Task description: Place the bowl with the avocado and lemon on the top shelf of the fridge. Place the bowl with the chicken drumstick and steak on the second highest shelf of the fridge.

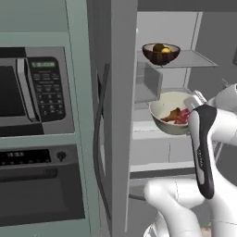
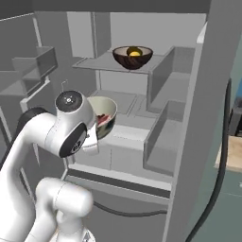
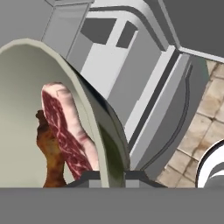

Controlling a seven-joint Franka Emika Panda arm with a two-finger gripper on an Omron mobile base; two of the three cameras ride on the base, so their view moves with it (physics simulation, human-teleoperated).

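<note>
Open fridge (image 2: 189, 118). On its top shelf (image 1: 194, 59), dark bowl (image 1: 161, 53) with avocado (image 1: 158, 47) and lemon (image 1: 165, 50). Lower, before the second shelf, pale bowl (image 1: 167, 121) holding steak (image 3: 65, 127) and drumstick (image 3: 51, 155), rim pinched in closed gripper (image 3: 114, 176).

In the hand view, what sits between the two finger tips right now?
The rim of the pale bowl runs down between the gripper's finger tips, which are shut on it; the steak and chicken drumstick lie just inside that wall.
</note>
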